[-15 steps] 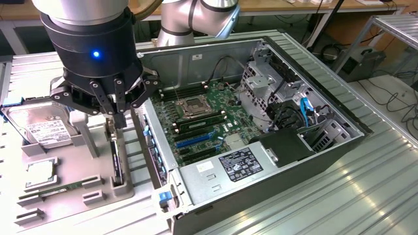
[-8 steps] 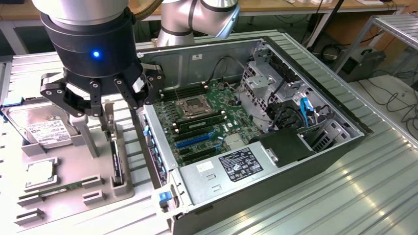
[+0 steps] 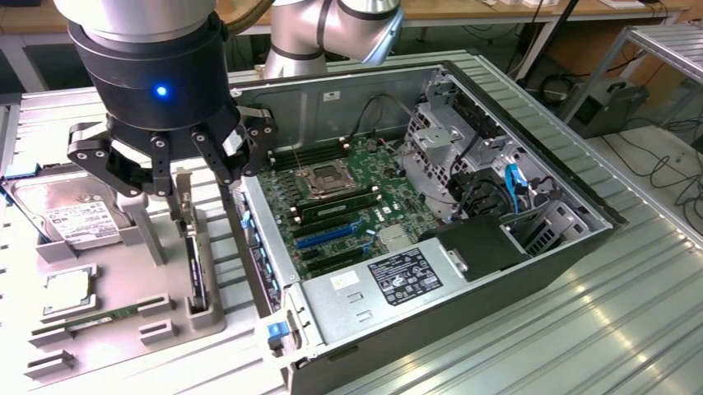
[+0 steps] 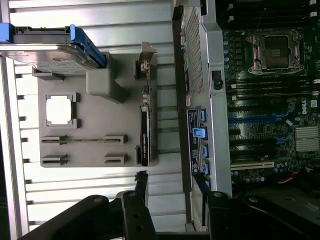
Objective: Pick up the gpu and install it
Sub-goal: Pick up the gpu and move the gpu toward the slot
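A grey parts tray [image 3: 127,284] lies on the ribbed metal table [image 3: 615,329]. At one end of the tray a silver hard drive [image 3: 66,214] with a white label leans on a post. Toward the tray's other end sit a square processor chip [image 3: 68,290] in its recess and, in a slot, a narrow green memory stick [image 3: 104,316]. Just beside the tray lies an open computer case [image 3: 296,103] — its motherboard [image 3: 379,164] facing up.

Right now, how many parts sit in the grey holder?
4: hard drive at one end, CPU next to it, memory stick in a slot, gpu on edge nearest the case. None seems hidden.
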`<move>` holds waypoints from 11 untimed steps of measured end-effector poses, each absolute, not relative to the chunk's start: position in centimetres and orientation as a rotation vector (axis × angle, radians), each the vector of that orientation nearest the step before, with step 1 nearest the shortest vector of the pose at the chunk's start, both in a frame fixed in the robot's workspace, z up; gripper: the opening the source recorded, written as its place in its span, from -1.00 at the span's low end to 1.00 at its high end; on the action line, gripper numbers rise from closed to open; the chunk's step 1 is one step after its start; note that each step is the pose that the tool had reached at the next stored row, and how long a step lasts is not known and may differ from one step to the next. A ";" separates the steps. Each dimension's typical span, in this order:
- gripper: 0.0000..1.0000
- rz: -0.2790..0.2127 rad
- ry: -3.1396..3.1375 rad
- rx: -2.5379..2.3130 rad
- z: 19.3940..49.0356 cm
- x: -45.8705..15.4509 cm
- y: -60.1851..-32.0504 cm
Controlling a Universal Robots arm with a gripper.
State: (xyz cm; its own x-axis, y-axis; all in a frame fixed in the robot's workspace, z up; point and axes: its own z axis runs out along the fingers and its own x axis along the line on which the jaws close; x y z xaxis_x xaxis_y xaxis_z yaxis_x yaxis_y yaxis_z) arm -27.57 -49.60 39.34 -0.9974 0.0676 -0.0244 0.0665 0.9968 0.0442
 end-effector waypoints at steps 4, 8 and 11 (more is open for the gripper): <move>-0.04 0.068 3.113 0.105 39.3 -27.7 -49.6; -0.04 0.068 3.113 0.105 39.3 -28.1 -49.6; -0.04 0.068 3.113 0.105 39.3 -28.2 -49.6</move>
